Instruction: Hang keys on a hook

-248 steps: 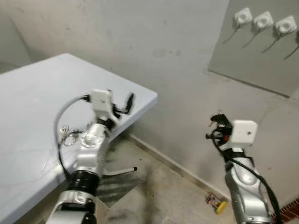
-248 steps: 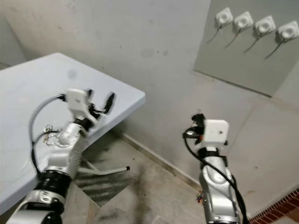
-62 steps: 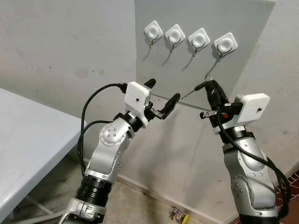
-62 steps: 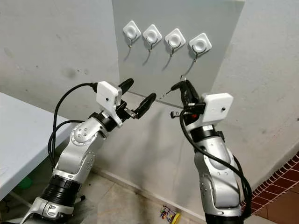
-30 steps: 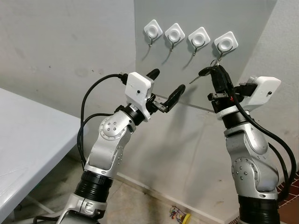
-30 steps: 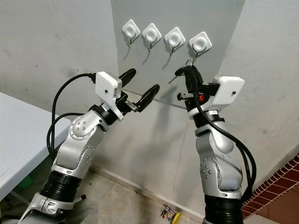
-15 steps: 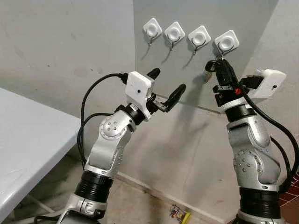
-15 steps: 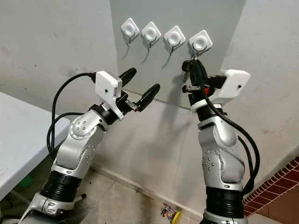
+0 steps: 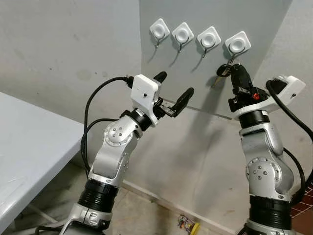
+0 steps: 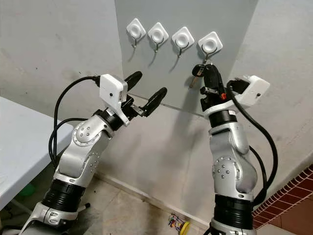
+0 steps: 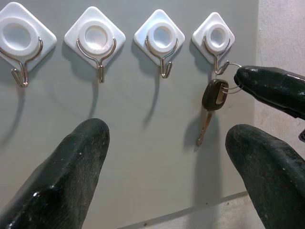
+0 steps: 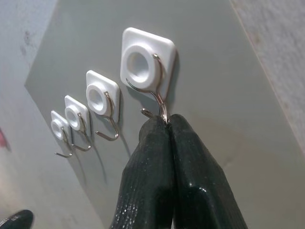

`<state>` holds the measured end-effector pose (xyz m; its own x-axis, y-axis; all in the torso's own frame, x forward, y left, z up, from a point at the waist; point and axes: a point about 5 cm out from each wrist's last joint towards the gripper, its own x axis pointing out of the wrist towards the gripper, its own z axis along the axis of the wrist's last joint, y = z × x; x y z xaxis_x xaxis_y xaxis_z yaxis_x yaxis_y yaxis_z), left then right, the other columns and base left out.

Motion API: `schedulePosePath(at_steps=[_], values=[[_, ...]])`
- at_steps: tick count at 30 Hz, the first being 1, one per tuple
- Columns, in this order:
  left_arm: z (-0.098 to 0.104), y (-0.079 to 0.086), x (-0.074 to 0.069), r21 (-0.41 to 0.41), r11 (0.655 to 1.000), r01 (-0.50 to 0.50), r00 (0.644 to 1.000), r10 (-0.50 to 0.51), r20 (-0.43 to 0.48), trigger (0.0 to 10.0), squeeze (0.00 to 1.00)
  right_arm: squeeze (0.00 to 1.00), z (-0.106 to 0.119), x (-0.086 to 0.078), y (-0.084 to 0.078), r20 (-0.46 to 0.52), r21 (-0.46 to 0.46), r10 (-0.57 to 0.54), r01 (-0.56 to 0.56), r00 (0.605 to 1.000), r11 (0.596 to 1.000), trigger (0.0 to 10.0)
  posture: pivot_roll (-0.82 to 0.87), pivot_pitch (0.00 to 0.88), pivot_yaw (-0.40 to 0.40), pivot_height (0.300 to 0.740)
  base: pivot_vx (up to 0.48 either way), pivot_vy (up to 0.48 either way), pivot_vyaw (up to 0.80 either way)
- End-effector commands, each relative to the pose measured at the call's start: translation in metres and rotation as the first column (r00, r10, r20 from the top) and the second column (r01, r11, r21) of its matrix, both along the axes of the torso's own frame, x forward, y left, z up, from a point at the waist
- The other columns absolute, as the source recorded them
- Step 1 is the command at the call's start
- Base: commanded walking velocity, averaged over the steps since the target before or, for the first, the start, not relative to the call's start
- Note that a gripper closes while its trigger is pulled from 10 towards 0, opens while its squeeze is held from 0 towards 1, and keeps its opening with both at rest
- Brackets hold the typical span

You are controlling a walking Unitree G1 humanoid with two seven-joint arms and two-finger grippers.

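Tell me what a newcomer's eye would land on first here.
First, the right gripper, raised to the grey wall panel with jaws shut on the ring of a black-headed key, right at the rightmost of four white hooks. Next, the left gripper, jaws open, held up beside it and pointing at the same hooks. A white table sits low on the robot's left.
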<state>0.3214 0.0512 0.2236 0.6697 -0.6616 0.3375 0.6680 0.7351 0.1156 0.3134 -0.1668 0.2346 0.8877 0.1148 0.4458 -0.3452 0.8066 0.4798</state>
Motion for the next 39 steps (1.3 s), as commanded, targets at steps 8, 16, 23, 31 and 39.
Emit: schedulePosePath(at_steps=[8,16,23,31,39], values=[[0.009,0.002,-0.001,-0.005,1.0,0.002,1.0,-0.002,0.029,10.0,0.0,1.0,-0.007,-0.001,0.002,-0.024,0.038,0.032,-0.031,0.999,0.999,10.0,-0.03,0.0,0.0,0.74,0.0,0.0,0.0],[0.005,0.004,0.0,-0.004,1.0,-0.011,1.0,0.012,0.011,10.0,0.0,1.0,-0.017,-0.005,0.006,-0.045,0.024,0.037,-0.036,0.998,0.999,10.0,-0.03,0.0,0.0,0.74,0.0,0.0,0.0],[-0.015,0.01,0.005,0.004,0.998,-0.061,0.997,0.061,-0.05,10.0,0.0,1.0,-0.038,-0.01,0.007,-0.076,-0.115,-0.003,-0.006,0.997,0.993,10.0,-0.03,0.0,0.0,0.74,0.0,0.0,0.0],[-0.081,0.022,0.007,0.113,0.982,-0.152,0.961,0.174,-0.216,10.0,0.0,1.0,-0.108,-0.02,0.006,-0.258,-0.292,-0.04,-0.038,0.965,0.956,10.0,-0.04,0.0,0.003,0.74,0.0,0.0,0.0],[-0.158,0.036,-0.006,0.213,0.959,-0.186,0.859,0.264,-0.439,10.0,0.0,1.0,-0.189,-0.042,0.004,-0.47,-0.419,-0.091,-0.131,0.878,0.898,10.0,-0.05,0.0,0.005,0.74,0.0,0.0,0.0]])
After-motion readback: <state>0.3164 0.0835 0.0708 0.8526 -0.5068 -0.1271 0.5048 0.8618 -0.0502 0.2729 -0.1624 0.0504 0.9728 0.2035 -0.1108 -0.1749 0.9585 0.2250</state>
